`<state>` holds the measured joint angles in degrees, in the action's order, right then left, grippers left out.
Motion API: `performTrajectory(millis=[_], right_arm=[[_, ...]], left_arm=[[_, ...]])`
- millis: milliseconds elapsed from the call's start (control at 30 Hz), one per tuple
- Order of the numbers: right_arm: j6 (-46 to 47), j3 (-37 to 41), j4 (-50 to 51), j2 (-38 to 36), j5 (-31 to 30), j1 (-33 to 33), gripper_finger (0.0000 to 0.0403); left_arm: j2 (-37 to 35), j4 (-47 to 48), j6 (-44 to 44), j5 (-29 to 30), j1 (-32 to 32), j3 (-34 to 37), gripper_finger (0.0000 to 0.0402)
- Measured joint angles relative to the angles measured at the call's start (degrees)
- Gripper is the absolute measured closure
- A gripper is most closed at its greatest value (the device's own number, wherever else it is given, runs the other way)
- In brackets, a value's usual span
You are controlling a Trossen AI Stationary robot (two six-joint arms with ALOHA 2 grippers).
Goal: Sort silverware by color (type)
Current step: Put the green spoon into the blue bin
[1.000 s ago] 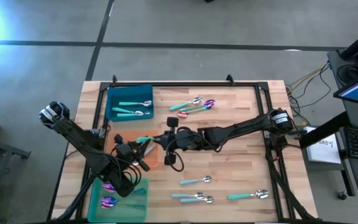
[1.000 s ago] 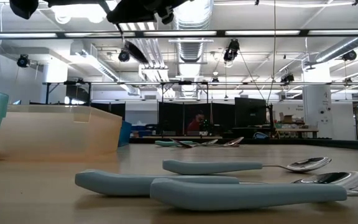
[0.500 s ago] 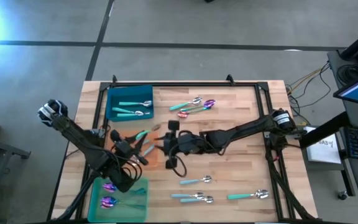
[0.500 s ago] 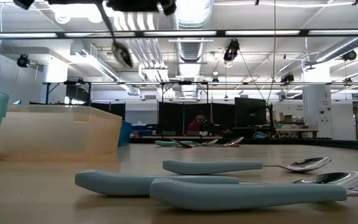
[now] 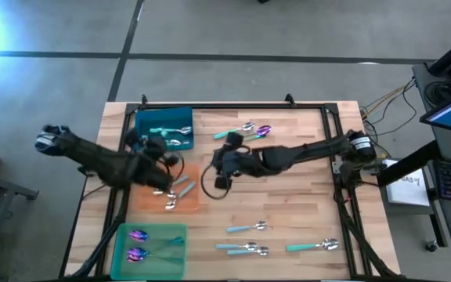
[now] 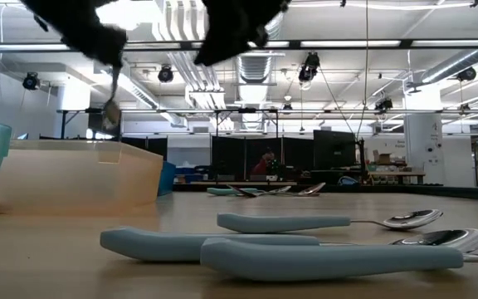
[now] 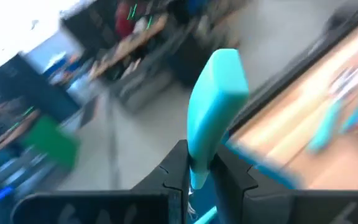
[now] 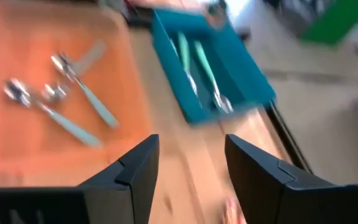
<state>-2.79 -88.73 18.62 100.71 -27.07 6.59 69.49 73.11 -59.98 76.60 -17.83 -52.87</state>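
While our left gripper (image 7: 197, 177) pinches a teal-handled spoon (image 7: 213, 106) by its lower end, handle standing up between closed fingers, we carry it above the desk's left side, between the orange mat (image 5: 143, 197) and the blue tray (image 5: 141, 129) at the far-left corner. That tray, already holding teal-handled spoons (image 5: 167, 135), lies just toward the far edge from the gripper, their long axes running left-right. Our right gripper (image 8: 188, 171), open and empty, hangs near mid-desk; the left arm is nearer.

Light wooden slatted table (image 5: 304, 196) bearing blue (image 5: 142, 125), orange (image 5: 143, 200) and green (image 5: 124, 239) rectangular trays, plus scattered teal-handled silver spoons (image 5: 247, 228).
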Motion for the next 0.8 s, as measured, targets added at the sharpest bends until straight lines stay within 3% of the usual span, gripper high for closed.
performTrajectory(millis=[133, 267, 400, 500, 667, 800], right_arm=[[6.49, -0.04, 11.43, -1.27, 0.07, -2.41, 0.024], [11.94, -0.02, 23.44, -1.6, 0.26, -5.35, 0.0249], [16.5, -0.02, 34.77, -1.82, 0.46, -7.66, 0.0253], [18.23, -0.02, 41.47, -1.78, 0.57, -8.83, 0.0256], [19.49, -0.02, 49.71, -1.77, 0.81, -9.45, 0.0255], [20.34, -0.02, 53.15, -1.77, 8.22, -9.33, 0.0256]], left_arm=[[-0.94, -0.05, 9.22, -6.9, 10.89, 1.49, 0.0376], [-1.16, -7.5, 18.6, -12.83, 20.72, 2.58, 0.0376], [-0.87, -19.72, 32.78, -25.86, 29.07, 4.27, 0.0376], [0.93, -25.36, 40.92, -34.32, 33.43, 4.73, 0.0376], [5.28, -25.42, 49.57, -35.53, 38.75, 4.07, 0.0362], [8.6, -25.17, 55.28, -43.69, 40.88, 3.77, 0.035]])
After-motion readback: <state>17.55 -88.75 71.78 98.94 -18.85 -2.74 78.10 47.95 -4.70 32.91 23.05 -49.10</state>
